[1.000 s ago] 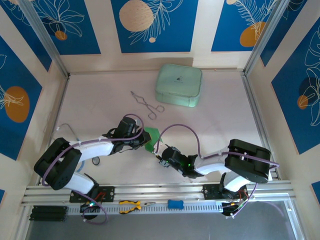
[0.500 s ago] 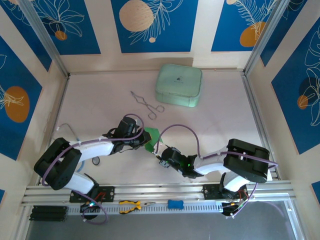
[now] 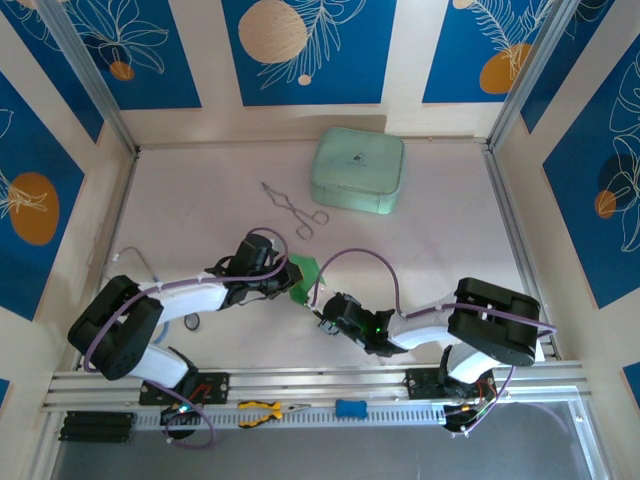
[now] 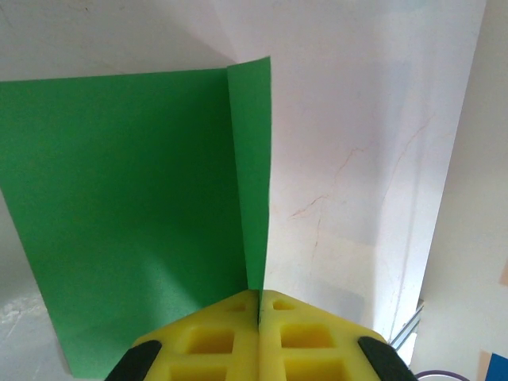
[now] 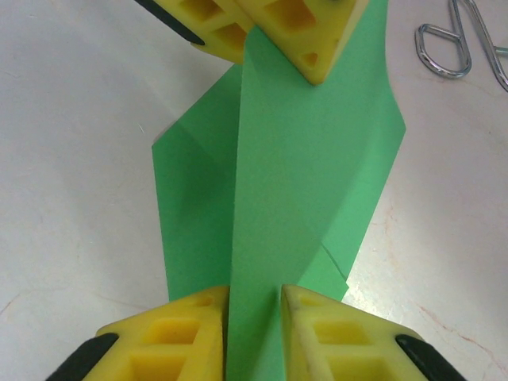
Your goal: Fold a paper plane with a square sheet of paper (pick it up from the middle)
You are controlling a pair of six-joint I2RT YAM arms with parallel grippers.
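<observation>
a: what's moved on your end in the last second?
b: hardly anything from above. both arms sit where they were, and the paper (image 3: 303,275) hasn't shifted. it's still on the near side of the mint-green case (image 3: 358,170), well apart from it, held between the two grippers. the one change is my right gripper (image 5: 254,295): its jaws have come in.
a: shut on the sheet?
b: not yet, as i read it. in the right wrist view the pads stand narrow but apart, one on each side of a raised strip of the paper. i can't tell whether they touch it.
a: and the left?
b: the left gripper (image 4: 259,295) is clamped tight on the paper's edge, right at a fold line, pads pressed together. no change there.
a: so where does that leave the folding?
b: early, i'd say. the sheet shows a fold and a few angled panels, no pointed dart shape. i take the narrowing right gripper as a second hold coming on, so the two can pull the fold taut or press a crease. if it bites off the line, the crease may go crooked.
a: anything in the way?
b: the tongs (image 3: 290,207) lie nearer the case than the paper does, apart from both grippers.
</observation>
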